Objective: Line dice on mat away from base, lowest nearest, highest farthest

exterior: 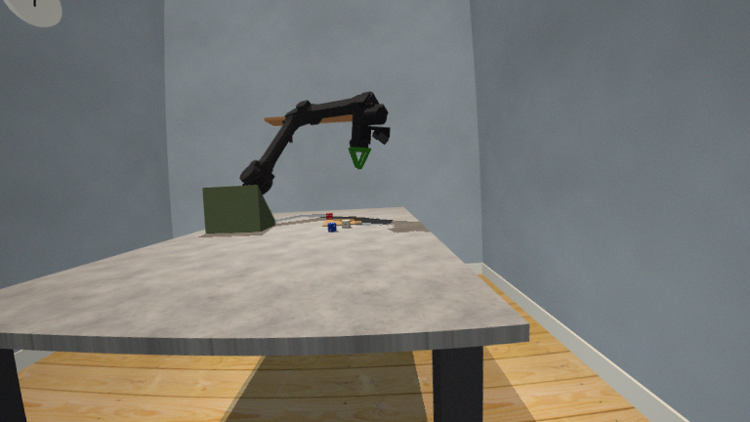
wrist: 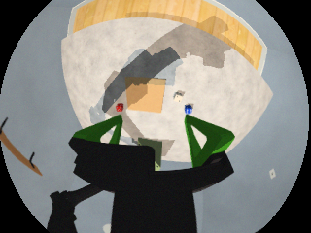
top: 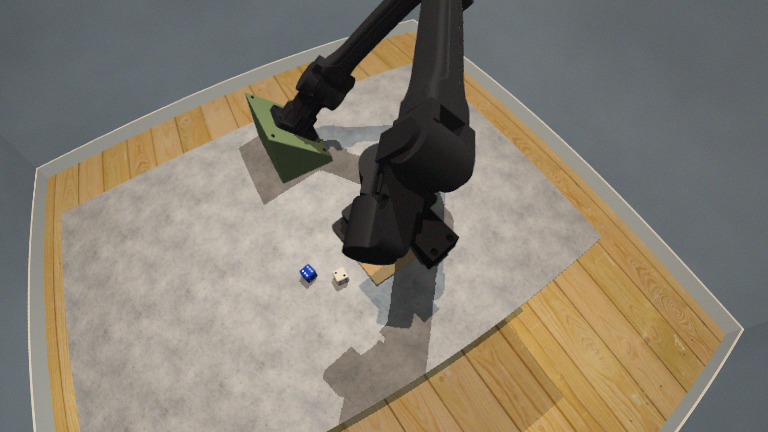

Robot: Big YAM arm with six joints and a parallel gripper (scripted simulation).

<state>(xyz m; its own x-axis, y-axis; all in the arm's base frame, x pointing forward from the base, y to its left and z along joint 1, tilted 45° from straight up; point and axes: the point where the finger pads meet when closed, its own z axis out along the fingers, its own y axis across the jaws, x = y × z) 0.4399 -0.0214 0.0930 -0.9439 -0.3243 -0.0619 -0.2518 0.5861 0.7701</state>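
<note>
Nothing placed: gripper [exterior: 359, 158] hangs high, jaws wide and empty; blue die [top: 307, 272], white die [top: 340, 275] off mat [top: 378, 270], red die [exterior: 328, 215] apparently too.

The desk [exterior: 231, 295] was mottled grey. A blue die [top: 307, 272] with white pips, a cream die [top: 340, 275] and a red die [exterior: 328, 215] lay there, beside a tan mat [wrist: 146, 97]. The black arm [top: 436, 82] carried a green-fingered claw [exterior: 359, 160].

matt stone-look table [exterior: 265, 295], wood floor [exterior: 553, 373]

Grey table [exterior: 265, 307] carries tan mat [wrist: 144, 96], blue die [top: 307, 272], white die [top: 340, 275].
</note>
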